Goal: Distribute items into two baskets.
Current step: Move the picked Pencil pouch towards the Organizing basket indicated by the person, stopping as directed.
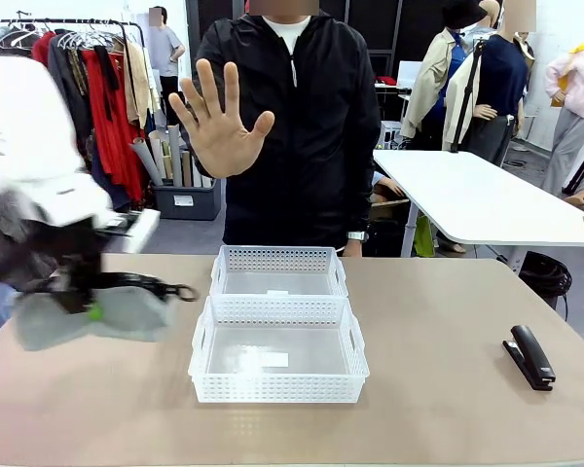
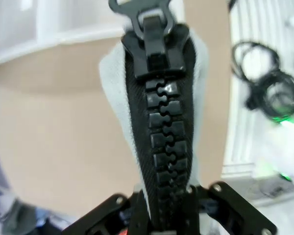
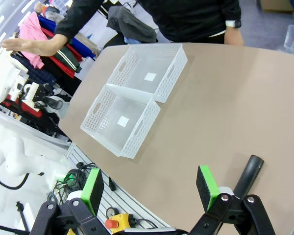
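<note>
We are holding the grey fabric pouch (image 1: 127, 313) in our left gripper (image 1: 83, 292), whose jaws are clamped tight on the pouch's black zipper band. In the left wrist view the pouch (image 2: 196, 73) is running straight out from between the fingers of the left gripper (image 2: 166, 218), with the zipper pull at its far end. It is hanging clear above the tabletop (image 1: 448, 311) near the left edge, blurred, with its long axis lying roughly along the near edge.

The two white baskets (image 1: 277, 389) are sitting end to end at the middle of the tabletop, one toward us and one (image 1: 277, 259) toward the person. Both are lying to the right of the pouch, and the near one is the closer; its long side is matching the pouch's long axis, so we are judging that a sideways carry needs little turning.

The black stapler (image 1: 529, 357) is lying by the right edge, well apart from the baskets and nearer our right arm. Our right gripper (image 3: 152, 183) is standing wide open and gripping nothing. The stapler (image 3: 249, 171) is showing just beyond one finger, outside the gap.

The person's hand (image 1: 217, 122) is being held up, palm toward us.
</note>
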`<state>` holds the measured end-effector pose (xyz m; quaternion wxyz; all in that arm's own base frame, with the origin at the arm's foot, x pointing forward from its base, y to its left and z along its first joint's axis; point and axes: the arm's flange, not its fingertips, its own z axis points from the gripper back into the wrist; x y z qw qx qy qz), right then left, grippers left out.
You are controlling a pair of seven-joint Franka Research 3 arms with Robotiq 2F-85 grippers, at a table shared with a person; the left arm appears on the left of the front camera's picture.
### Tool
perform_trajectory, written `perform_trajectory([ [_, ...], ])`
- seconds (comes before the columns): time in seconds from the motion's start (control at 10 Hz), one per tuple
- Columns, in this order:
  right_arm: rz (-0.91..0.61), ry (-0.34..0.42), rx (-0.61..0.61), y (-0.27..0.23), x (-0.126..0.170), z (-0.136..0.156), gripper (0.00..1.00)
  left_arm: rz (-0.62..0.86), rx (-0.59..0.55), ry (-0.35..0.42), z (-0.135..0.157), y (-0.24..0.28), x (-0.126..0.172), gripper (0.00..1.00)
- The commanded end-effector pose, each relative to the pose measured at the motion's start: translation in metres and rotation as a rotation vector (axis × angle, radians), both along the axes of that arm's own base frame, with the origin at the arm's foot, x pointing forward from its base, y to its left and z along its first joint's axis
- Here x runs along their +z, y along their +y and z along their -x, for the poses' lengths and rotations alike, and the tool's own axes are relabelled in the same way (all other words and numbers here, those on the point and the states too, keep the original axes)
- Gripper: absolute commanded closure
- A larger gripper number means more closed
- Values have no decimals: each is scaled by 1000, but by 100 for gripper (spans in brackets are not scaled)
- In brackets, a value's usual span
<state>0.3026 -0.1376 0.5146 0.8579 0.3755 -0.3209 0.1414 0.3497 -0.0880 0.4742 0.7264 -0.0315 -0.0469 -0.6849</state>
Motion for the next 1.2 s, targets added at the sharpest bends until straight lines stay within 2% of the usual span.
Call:
perform_trajectory([
  [0.0, -14, -16, 7, 1, 2, -1, 0, 17, 28, -45, 20, 35, 23, 100],
  [0.6, -14, -16, 7, 1, 2, -1, 0, 93, 25, -26, -7, 61, 41, 100],
  [0.7, -14, -16, 7, 1, 2, -1, 0, 53, 55, -31, 6, 59, 36, 100],
  [1.1, -14, -16, 7, 1, 2, -1, 0, 53, 55, -31, 6, 59, 36, 100],
])
